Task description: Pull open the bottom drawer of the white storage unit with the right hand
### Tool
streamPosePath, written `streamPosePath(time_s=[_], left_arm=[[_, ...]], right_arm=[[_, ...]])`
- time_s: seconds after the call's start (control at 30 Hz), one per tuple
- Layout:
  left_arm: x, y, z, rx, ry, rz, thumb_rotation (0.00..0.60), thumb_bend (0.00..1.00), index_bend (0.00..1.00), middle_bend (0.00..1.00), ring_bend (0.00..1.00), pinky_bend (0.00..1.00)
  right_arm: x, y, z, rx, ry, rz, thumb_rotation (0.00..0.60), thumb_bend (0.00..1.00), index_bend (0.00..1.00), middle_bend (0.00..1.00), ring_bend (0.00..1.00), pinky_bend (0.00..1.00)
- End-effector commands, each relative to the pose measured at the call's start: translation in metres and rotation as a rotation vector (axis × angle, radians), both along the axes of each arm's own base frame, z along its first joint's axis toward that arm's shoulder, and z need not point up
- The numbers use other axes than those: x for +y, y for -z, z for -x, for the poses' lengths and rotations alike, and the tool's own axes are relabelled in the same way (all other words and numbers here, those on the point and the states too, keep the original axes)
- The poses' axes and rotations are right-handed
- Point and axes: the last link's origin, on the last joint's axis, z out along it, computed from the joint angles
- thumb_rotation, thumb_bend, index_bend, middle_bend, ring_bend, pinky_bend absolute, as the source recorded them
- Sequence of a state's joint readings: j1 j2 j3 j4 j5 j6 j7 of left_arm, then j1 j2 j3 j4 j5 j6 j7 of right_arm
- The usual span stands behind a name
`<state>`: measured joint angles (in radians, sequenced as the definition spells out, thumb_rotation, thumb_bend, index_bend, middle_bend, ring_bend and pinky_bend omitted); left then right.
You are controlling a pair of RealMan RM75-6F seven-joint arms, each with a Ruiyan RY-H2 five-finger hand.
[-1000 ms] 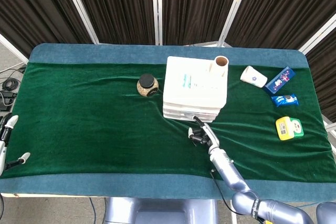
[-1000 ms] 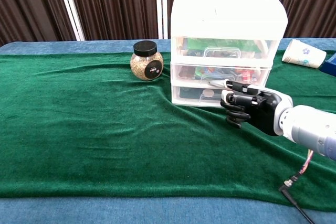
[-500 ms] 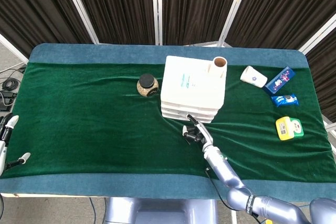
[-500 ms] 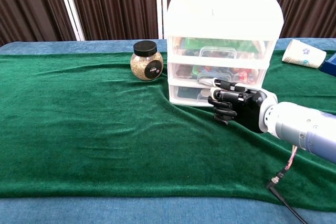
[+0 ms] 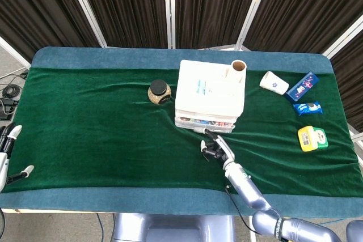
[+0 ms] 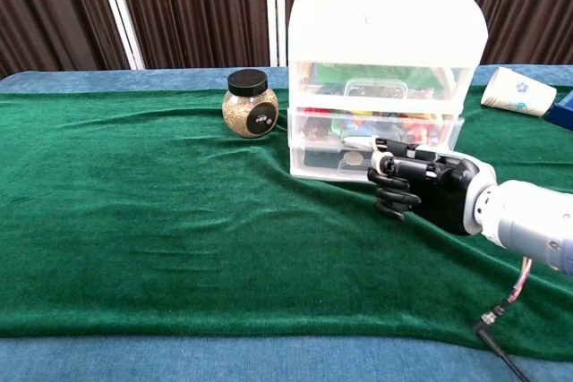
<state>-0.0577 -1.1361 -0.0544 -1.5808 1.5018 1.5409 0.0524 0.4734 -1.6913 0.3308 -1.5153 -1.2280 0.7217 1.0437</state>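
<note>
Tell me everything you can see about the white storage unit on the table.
The white storage unit is a boxy translucent plastic tower with three stacked drawers, colourful contents showing through their fronts. It stands upright on the green cloth, right of the jar. The right hand is at the middle drawer front; that drawer is pulled out slightly. A tube stands on top.

white three-drawer storage unit point(image 6: 387, 42) upright mid-table; middle drawer point(image 6: 336, 160) barely ajar
</note>
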Motion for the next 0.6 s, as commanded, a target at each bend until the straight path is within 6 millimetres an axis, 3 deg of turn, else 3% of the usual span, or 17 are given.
streamPosePath(time_s=[0.03,0.27,0.6], left_arm=[[0.000,0.000,0.000,0.001,0.001,0.001,0.600,0.08,0.00,0.00,0.00,0.00],[0.000,0.001,-0.001,0.001,0.003,0.000,0.600,0.08,0.00,0.00,0.00,0.00],[-0.001,0.001,-0.001,0.005,0.006,0.002,0.600,0.08,0.00,0.00,0.00,0.00]], right_arm=[[0.009,-0.003,0.001,-0.009,-0.016,-0.007,0.600,0.64,0.33,0.93,0.97,0.84],[0.023,-0.007,0.004,0.000,-0.048,0.020,0.600,0.64,0.30,0.91,0.96,0.83],[0.034,-0.018,0.019,0.421,-0.236,0.365,0.600,0.60,0.24,0.85,0.92,0.80]])
